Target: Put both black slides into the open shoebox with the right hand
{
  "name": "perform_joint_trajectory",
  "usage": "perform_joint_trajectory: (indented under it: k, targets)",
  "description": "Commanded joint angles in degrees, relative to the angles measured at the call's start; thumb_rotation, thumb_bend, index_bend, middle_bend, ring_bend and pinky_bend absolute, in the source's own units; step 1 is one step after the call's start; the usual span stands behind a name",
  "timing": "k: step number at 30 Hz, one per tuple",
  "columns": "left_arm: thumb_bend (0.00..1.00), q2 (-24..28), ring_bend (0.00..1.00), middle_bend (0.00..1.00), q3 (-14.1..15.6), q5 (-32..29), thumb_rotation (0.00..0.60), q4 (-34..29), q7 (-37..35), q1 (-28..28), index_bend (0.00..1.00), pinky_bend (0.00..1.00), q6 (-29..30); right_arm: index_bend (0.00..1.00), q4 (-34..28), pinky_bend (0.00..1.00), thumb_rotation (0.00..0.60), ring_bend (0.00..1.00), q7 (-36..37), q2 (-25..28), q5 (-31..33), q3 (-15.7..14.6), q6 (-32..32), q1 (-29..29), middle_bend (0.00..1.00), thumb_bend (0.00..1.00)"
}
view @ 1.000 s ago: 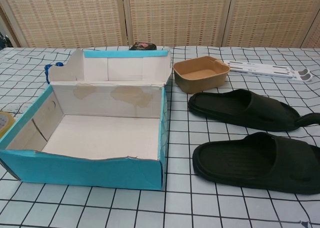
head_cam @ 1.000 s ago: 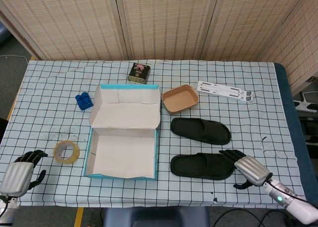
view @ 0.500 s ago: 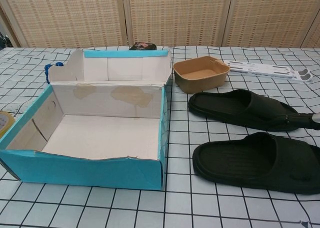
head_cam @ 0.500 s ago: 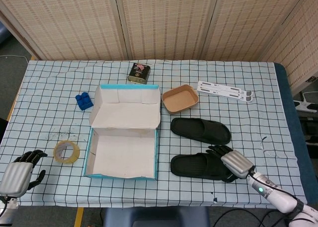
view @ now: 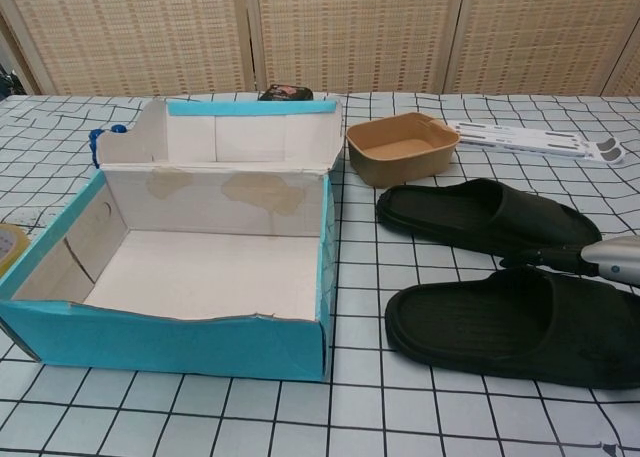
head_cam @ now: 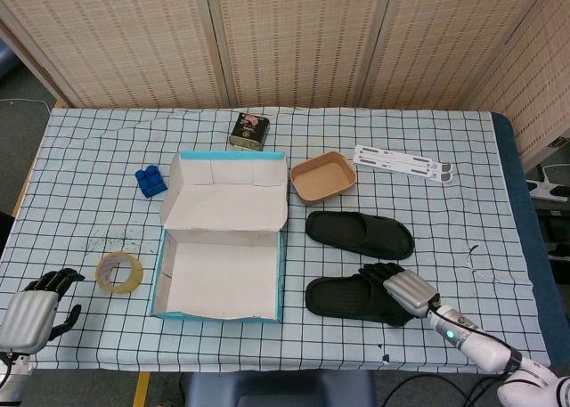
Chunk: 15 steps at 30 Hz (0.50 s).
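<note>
Moving leftward since the earlier frames, the right hand (head_cam: 403,288) has travelled from the tablecloth beside the near slide's toe to a spot over that slide's strap. In the head view its dark fingers lie across the near slide (head_cam: 356,298), spread over the strap; whether they have closed on it cannot be told from either view. In the chest view the dark fingers and silver back of the right hand (view: 612,260) show at the right border, above the near slide (view: 510,325).

Both slides rest on the checked table (head_cam: 89,184), side by side, right of the shoebox (head_cam: 223,313). The far slide (head_cam: 359,233) lies just behind the near one, untouched. The shoebox is open, its lid standing up at the back, with nothing inside.

The left hand (head_cam: 34,313) sits at the near left corner of the table, fingers curled in, holding nothing, beside a tape roll (head_cam: 119,272).

The step in hand appears to be grasping the first slide. Next, the fingers probably need to hook under or pinch the strap firmly, then lift and carry the slide left over the box wall before letting go inside.
</note>
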Motion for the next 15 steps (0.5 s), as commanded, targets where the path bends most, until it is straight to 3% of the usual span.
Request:
perform_joint_trajectory:
  k: [1,9,12,15]
  targets:
    - [0.38,0.03,0.24,0.24,0.01,-0.03,0.600,-0.02,-0.04,0.00,0.30,0.42,-0.03,0.01,0.76,0.09,0.600,0.00,-1.40,-1.12,1.71,-0.05,-1.72,0.31,0.01,0.08]
    - [0.38,0.07,0.24,0.24,-0.01,0.10,0.600,0.04,-0.38,0.02,0.31,0.42,0.08,0.05,2.27,0.09,0.600,0.00,-3.61,-3.25,3.47,0.82,0.50,-0.69,0.05,0.08]
    - [0.38,0.07,0.24,0.24,-0.01,0.16,0.600,0.04,-0.36,0.00,0.31,0.42,0.07,0.12,2.94,0.10,0.600,0.01,-4.41,-3.89,3.84,1.08,1.91,-1.34,0.13,0.08]
    - [0.38,0.07,0.24,0.24,0.05,0.32,0.600,0.02,-0.37,0.01,0.31,0.42,0.13,0.27,3.83,0.18,0.600,0.12,-5.52,-4.72,4.19,1.48,3.83,-2.22,0.27,0.08]
